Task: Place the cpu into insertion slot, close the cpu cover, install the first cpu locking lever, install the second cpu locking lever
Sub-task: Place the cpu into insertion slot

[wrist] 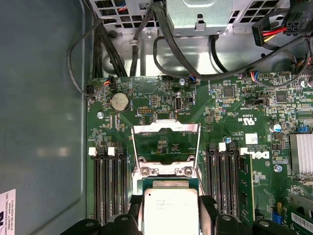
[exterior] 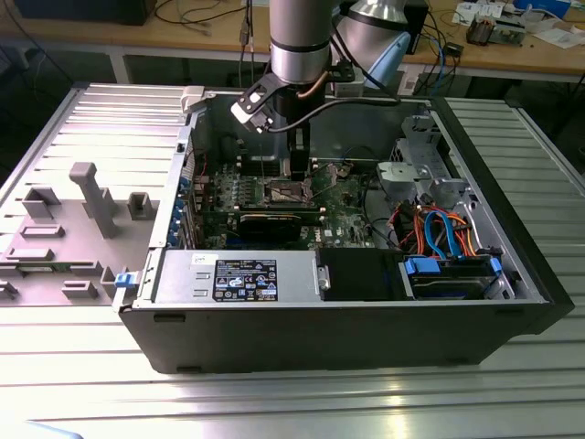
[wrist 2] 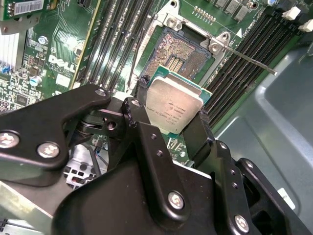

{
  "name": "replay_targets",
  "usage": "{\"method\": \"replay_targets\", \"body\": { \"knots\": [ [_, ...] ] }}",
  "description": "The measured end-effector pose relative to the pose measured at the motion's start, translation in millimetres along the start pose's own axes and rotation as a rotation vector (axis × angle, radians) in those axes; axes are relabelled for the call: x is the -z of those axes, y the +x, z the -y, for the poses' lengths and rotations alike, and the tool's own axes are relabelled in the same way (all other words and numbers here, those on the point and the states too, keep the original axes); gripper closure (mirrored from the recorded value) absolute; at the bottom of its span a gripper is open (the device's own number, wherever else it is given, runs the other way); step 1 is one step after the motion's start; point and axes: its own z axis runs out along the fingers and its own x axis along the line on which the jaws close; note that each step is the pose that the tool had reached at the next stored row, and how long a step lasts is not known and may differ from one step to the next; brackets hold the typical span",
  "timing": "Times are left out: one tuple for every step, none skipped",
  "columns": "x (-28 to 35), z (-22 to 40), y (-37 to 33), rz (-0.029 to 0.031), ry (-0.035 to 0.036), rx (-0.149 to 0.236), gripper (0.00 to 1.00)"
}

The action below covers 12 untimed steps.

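Note:
My gripper point(wrist 2: 172, 108) is shut on the cpu point(wrist 2: 175, 106), a flat square chip with a silver-grey top, pinched at two opposite edges by the black fingers point(wrist 2: 143, 95). The chip hangs tilted just above the insertion slot point(wrist 2: 182, 51), whose dark pin field lies bare in the green board. In the first wrist view the cpu point(wrist: 171, 211) sits between the fingertips point(wrist: 135, 203), and the cpu cover point(wrist: 166, 128) stands swung open beyond it. A thin locking lever point(wrist 2: 250, 61) sticks out, unlatched. In the exterior view the gripper point(exterior: 297, 172) reaches down into the open case.
Black memory slots point(wrist: 108, 186) flank the socket on both sides. A power supply point(exterior: 238, 274), a drive cage point(exterior: 425, 174) and coloured cables point(exterior: 439, 233) fill the case around the board. A grey fixture plate point(exterior: 82, 210) lies at the exterior view's left.

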Motion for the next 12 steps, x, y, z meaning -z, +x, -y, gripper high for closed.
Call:
{"method": "replay_targets", "body": {
  "knots": [
    [-1.1,0.2,0.0,0.0004,0.0003,-0.002,0.46],
    [-2.1,0.4,0.0,0.0006,0.0004,-0.004,0.46],
    [-3.7,0.5,0.0,0.0005,0.0006,-0.005,0.46],
    [-4.7,0.9,-0.1,0.0006,0.0007,-0.005,0.46],
    [-7.0,1.4,-0.2,0.0006,0.0008,-0.004,0.46],
    [-8.3,1.5,-0.1,0.0007,0.0009,-0.004,0.46],
    [-9.9,1.9,-0.1,0.0006,0.0009,-0.004,0.46],
    [-11.8,2.7,-0.1,0.0003,0.0009,-0.004,0.46],
    [-13.9,4.1,-0.2,-0.0016,0.001,0.0,0.46],
    [-15.8,4.7,-0.2,-0.0037,0.0013,0.011,0.46],
    [-16.9,5.1,-0.3,-0.0047,0.0015,0.018,0.46],
    [-18.6,5.7,-0.3,-0.0056,0.0018,0.028,0.46]
  ]
}}
